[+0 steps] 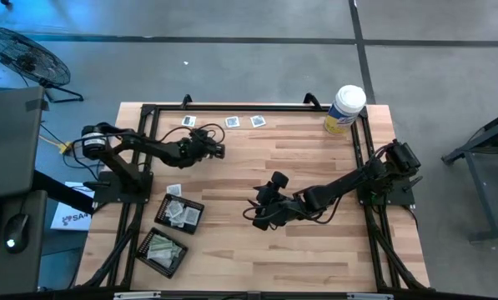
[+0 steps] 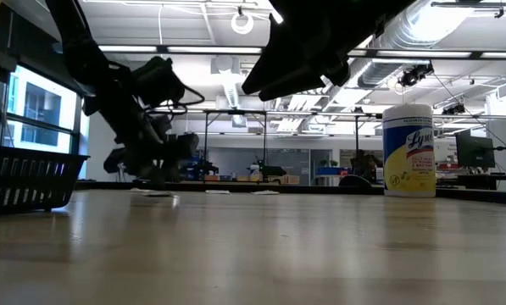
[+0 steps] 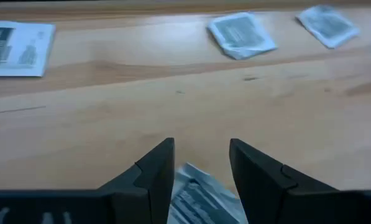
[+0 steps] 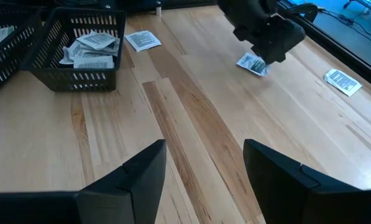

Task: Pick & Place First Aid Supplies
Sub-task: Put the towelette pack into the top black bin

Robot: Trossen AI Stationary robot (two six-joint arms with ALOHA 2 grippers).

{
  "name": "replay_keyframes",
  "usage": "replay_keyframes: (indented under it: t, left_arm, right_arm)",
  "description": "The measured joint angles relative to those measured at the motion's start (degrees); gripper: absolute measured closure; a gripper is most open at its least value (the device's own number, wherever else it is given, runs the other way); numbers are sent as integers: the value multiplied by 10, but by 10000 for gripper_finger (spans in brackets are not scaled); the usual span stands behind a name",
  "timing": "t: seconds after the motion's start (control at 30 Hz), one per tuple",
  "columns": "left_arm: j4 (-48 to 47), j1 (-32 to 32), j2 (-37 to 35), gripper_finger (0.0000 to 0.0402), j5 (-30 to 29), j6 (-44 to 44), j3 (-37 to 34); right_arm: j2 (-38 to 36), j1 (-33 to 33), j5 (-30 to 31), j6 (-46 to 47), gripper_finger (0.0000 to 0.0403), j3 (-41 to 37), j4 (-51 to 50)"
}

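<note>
From above, your left gripper (image 1: pixel 218 150) is sitting low near the table's (image 1: pixel 232 250) far edge, close to a row of packets (image 1: pixel 233 122), while your right gripper (image 1: pixel 257 210) is waiting mid-table. Your left wrist view is showing the jaws parted around a crumpled packet (image 3: pixel 201 196) lying between the fingers (image 3: pixel 154 171). Your right wrist view is showing wide, empty jaws, with more packets lying in a black mesh tray (image 4: pixel 79 78).
</note>
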Motion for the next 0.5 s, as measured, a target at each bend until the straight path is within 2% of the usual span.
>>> replay_keyframes:
  t: [0.5]
  left_arm:
    - [51, -16, 83, 256, -17, -15, 3]
  right_arm:
    - [0, 0, 2, 0, 194, 0, 3]
